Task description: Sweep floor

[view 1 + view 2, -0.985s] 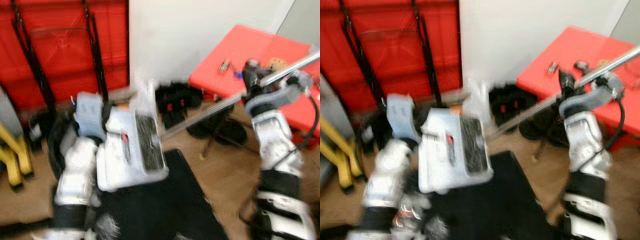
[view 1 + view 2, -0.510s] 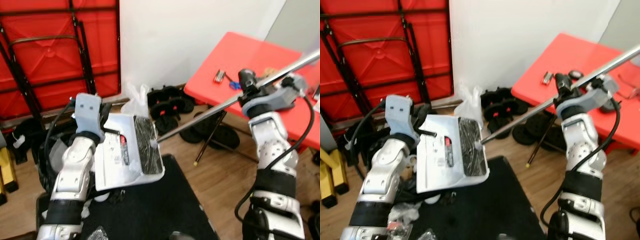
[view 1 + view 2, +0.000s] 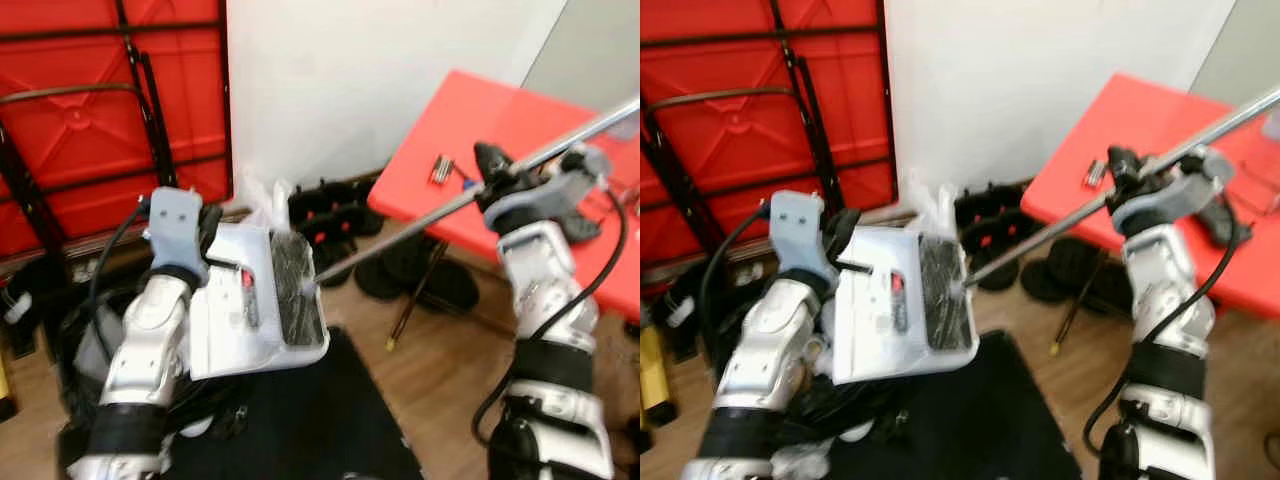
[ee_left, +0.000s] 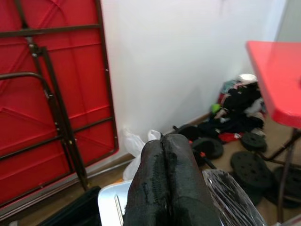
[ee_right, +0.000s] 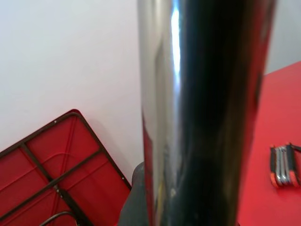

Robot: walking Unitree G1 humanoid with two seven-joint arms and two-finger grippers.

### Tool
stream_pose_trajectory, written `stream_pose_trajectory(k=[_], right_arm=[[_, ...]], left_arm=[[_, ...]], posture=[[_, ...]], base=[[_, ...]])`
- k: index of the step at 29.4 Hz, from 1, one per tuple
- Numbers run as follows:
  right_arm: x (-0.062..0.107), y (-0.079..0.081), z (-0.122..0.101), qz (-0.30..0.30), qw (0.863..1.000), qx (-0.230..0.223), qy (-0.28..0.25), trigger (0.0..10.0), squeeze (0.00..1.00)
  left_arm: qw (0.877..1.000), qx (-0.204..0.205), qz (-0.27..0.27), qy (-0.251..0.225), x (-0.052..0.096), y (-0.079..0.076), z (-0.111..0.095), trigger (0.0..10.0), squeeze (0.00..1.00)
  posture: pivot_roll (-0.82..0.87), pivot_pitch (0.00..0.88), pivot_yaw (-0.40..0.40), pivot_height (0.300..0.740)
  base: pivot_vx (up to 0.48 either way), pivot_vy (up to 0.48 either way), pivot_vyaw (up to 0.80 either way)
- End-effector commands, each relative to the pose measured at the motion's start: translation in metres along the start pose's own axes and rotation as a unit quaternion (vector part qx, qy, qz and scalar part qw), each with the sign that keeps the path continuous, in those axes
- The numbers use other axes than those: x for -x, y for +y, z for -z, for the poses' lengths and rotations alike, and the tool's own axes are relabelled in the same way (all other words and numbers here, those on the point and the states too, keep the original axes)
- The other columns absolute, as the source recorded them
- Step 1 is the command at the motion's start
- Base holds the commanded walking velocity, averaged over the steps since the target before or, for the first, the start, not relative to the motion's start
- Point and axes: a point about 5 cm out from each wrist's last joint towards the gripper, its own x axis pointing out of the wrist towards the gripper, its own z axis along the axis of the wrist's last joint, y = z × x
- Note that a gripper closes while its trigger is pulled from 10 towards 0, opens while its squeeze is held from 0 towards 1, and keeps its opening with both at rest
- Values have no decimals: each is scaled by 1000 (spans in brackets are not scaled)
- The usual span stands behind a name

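A white dustpan [image 3: 250, 315] is held up in front of the robot's chest by the left hand [image 4: 164, 188], whose two black fingers are pressed together in the left wrist view; what they grip on the pan is hidden beneath them. The broom's dark head, wrapped in clear film [image 3: 295, 300], lies against the pan's face. The long chrome broom handle [image 3: 470, 195] is raised in a slant from the pan's edge up toward the right, and is carried by the right hand [image 3: 497, 170], which is clamped around it; in the right wrist view the handle is seen close against the lens as a shiny tube. The lower end of the handle is seen joining the broom's head.

Behind the right arm stands a red worktop [image 3: 480, 140], on which a small folding tool set [image 3: 441, 169] lies. Black weight plates [image 3: 420, 275] are stacked on the wooden floor [image 3: 440, 360] below it, beside the white wall [image 3: 350, 80]. A folded red table [image 3: 90, 130] is leaned against the wall at the left. A black mat [image 3: 300, 420] is spread on the floor beneath the dustpan.
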Motion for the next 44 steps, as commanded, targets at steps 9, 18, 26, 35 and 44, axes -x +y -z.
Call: stream_pose_trajectory(k=[9,18,26,35,44], right_arm=[[-1,8,-11,-20,999,-6,-26,10000,0],[-1,7,-10,-18,1000,-1,-21,10000,0],[1,-1,-12,18,999,19,-22,10000,0],[8,-6,-22,33,999,33,-26,10000,0],[3,-2,-30,34,998,39,-38,10000,0]], left_arm=[[1000,-4,9,7,1,-2,3,10000,0],[1000,-4,8,10,2,-3,4,10000,0],[1000,5,9,19,5,-6,5,10000,0],[998,9,48,39,22,-15,3,10000,0],[996,20,77,41,32,-18,-4,10000,0]], posture=[[-168,65,-145,740],[-170,66,-145,740],[-171,90,-149,740],[-171,186,-151,740],[-167,239,-144,740]], base=[[318,0,774],[315,0,774],[66,0,281],[0,0,0],[267,0,0]])
